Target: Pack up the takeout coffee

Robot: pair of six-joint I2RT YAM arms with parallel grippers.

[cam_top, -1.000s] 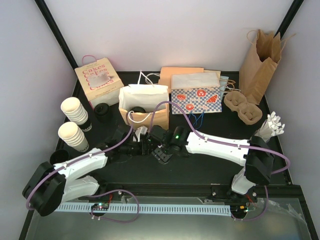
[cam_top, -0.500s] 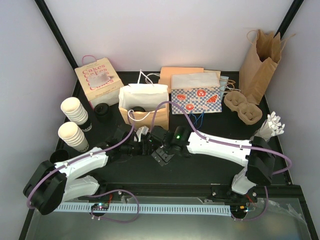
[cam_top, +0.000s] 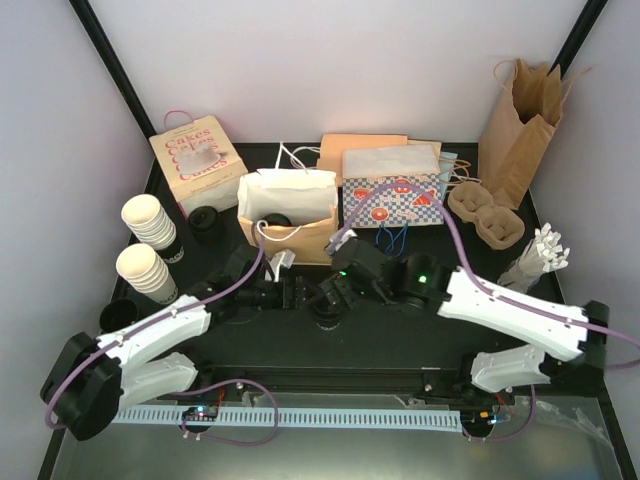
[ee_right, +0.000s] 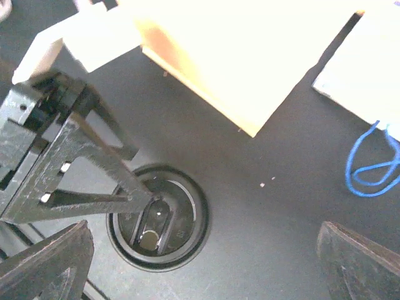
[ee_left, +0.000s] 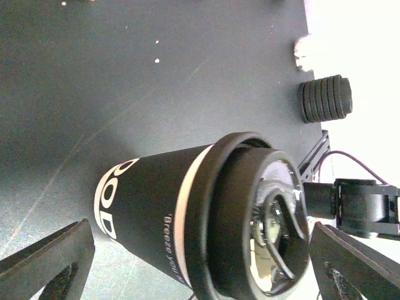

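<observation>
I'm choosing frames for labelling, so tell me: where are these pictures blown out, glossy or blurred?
Left wrist: the lidded cup is sharp, its lid shows glossy reflections, and the wall at upper right is blown out white. Right wrist: the paper bag is overexposed, its detail lost, and the fingers in the bottom corners are soft. Top external: even light, sharp throughout.

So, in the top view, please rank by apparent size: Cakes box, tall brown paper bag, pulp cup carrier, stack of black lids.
1. tall brown paper bag
2. Cakes box
3. pulp cup carrier
4. stack of black lids
All sit toward the back, so nearness hardly matters.
</observation>
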